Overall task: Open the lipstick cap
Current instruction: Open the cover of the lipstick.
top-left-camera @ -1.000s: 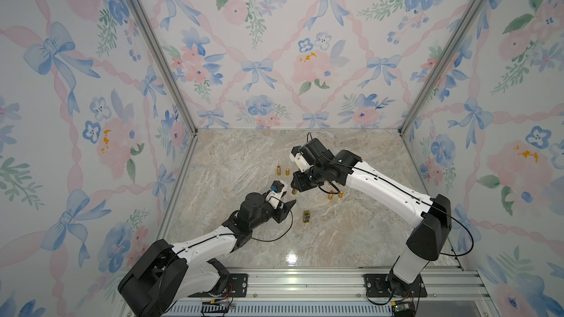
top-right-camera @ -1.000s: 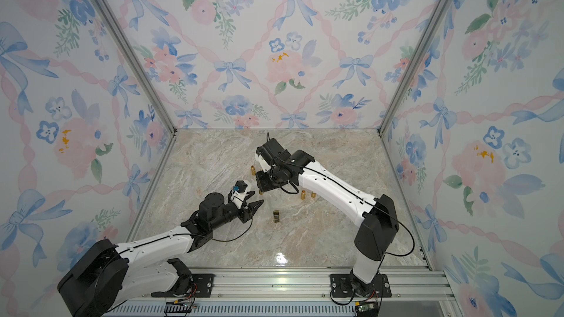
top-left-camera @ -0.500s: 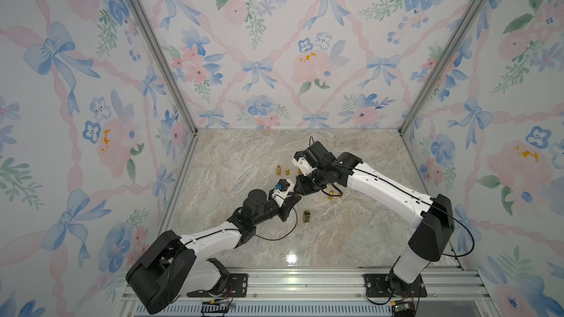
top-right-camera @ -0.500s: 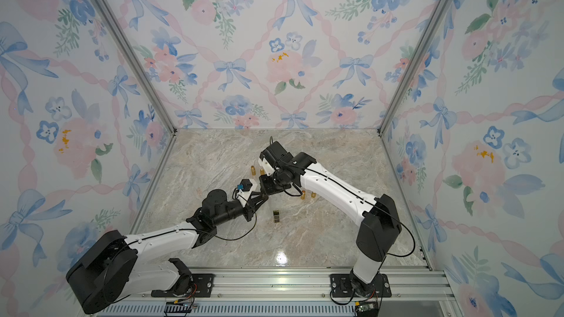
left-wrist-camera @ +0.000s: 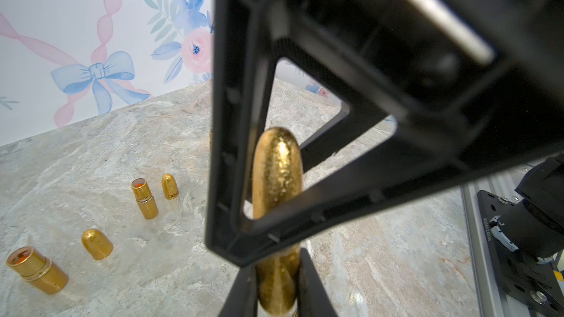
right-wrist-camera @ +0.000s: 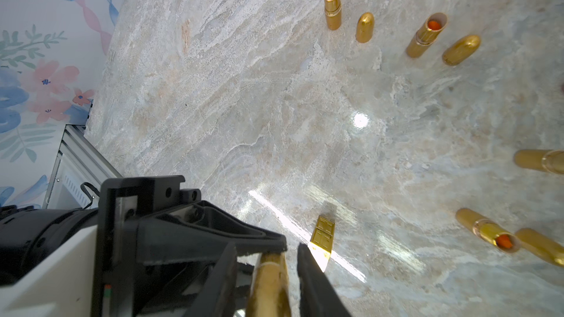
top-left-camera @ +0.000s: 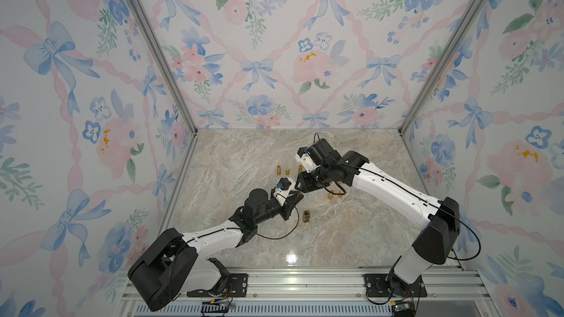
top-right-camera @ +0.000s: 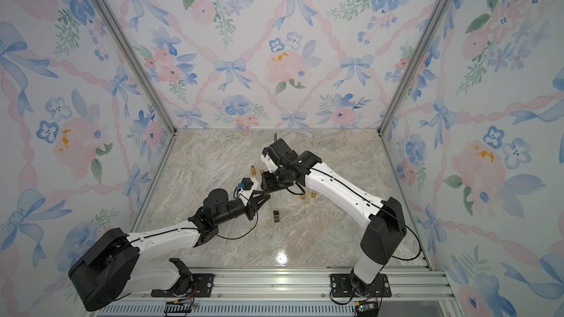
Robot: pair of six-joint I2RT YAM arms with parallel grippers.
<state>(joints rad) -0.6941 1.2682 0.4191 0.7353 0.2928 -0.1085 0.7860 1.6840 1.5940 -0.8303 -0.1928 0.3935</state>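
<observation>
Where the left pincer (left-wrist-camera: 277, 269) is pressed tight on the base of the lipstick (right-wrist-camera: 268, 291), the tube's long axis runs straight out from those fingers. Its domed cap (left-wrist-camera: 276, 163) leads into the right pincer (right-wrist-camera: 267, 251), whose jaws stand slightly parted either side of it, a sliver of gap showing. Both arms meet at the tube above the surface (right-wrist-camera: 274, 102). Judged: the cap must draw off along that axis, away from the left pincer. Lying about, per the right wrist view: opened bases (right-wrist-camera: 332, 7) showing orange, three; loose caps (right-wrist-camera: 364, 27), three; square gold case (right-wrist-camera: 323, 236), one; gold tube (right-wrist-camera: 538, 161) cut by the frame edge, one, capped or not I cannot tell.
</observation>
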